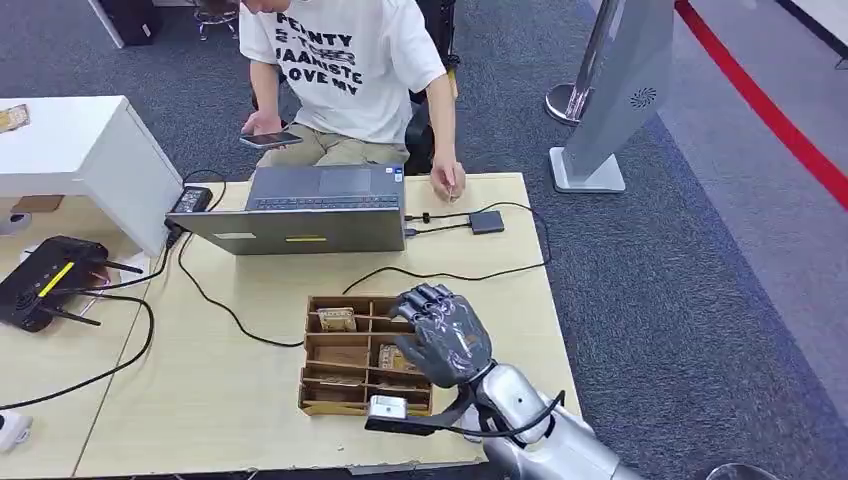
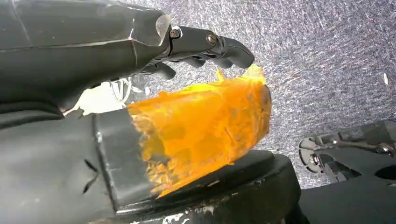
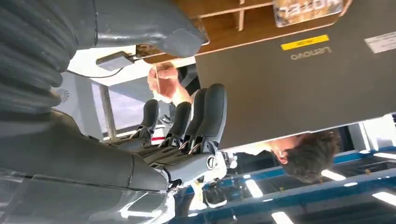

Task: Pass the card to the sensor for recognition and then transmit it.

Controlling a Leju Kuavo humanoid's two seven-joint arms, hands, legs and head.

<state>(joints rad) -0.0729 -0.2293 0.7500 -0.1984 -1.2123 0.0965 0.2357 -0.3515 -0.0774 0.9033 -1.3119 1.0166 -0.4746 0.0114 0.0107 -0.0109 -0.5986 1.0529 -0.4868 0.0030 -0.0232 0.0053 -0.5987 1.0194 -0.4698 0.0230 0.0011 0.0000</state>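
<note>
While the right hand (image 1: 443,335) hovers over the right side of the brown divided tray (image 1: 322,352), its dark fingers (image 1: 425,298) are spread and only lightly bent, with nothing held between them. From the right wrist view the same fingers (image 3: 205,116) stand apart and bare, the thick thumb set off to one side. The tray sits on the light wooden table (image 1: 240,390), in front of the open grey laptop (image 1: 310,210). A card (image 1: 337,319) stands in the tray's far-row compartment, just beside the fingertips but not touching them; another card (image 1: 392,359) lies in a compartment partly hidden under the palm. At the tray's near edge a small white device (image 1: 388,407) rests on a black bar. The left hand (image 2: 201,46) hangs over grey carpet (image 2: 327,56), its dark fingers curled in, a thumb wrapped in orange tape (image 2: 205,126) below them; whether it grips anything cannot be told. Behind the laptop sits a person in a white printed T-shirt (image 1: 345,60), holding a phone (image 1: 270,139) in one hand and resting the other hand (image 1: 448,183) on the table's far edge. A black router (image 1: 45,280) lies on the table's left part.
</note>
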